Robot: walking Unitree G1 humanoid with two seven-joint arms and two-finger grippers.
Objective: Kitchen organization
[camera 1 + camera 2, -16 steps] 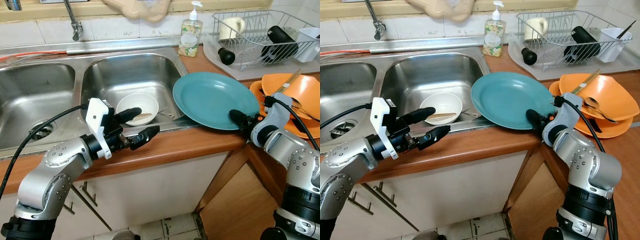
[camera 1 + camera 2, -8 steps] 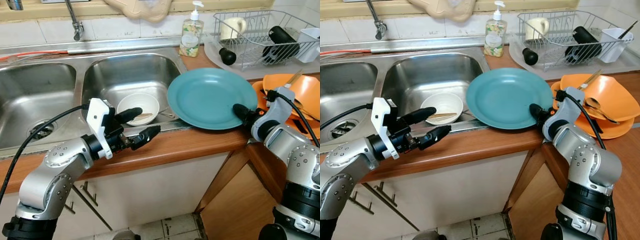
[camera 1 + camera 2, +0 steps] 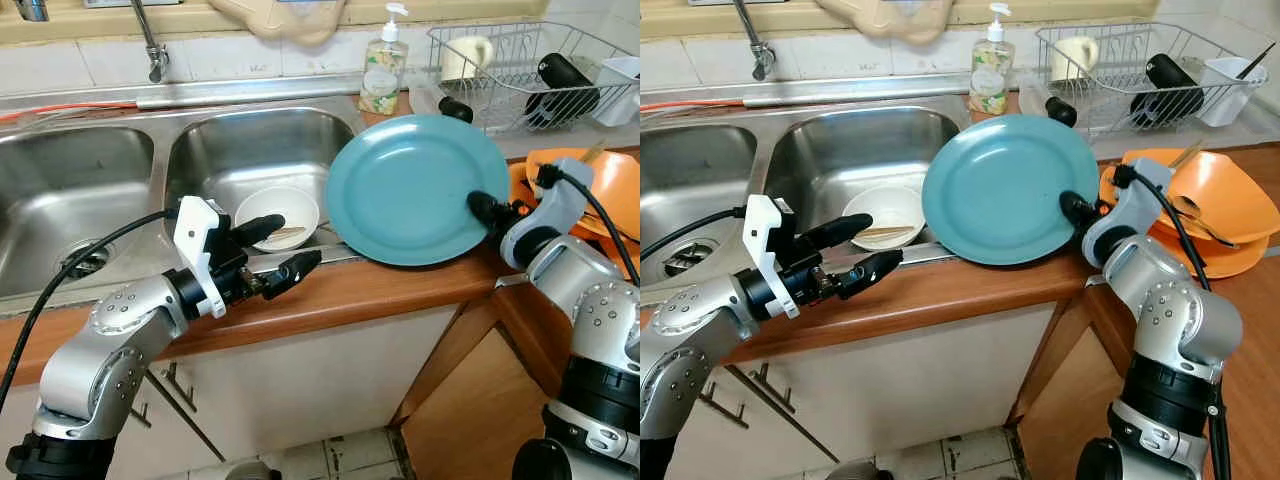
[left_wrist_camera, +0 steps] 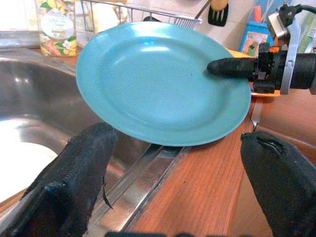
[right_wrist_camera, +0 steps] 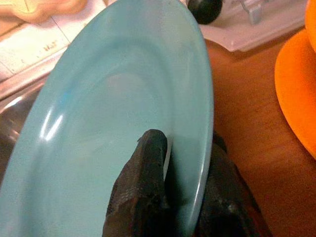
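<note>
Now: round glossy teal plate (image 3: 415, 190) tilted up over the steel sink (image 3: 250, 150) edge and wooden surface (image 3: 380, 285) | my right end effector (image 5: 173, 197) clamped on its rim | my left end effector (image 3: 275, 250) spread apart, near white bowl (image 3: 275, 215)

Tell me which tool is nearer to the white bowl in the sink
Left. The left tool hovers open at the sink's front edge, just before the white bowl. The right tool is off to the right, shut on the teal plate.
</note>
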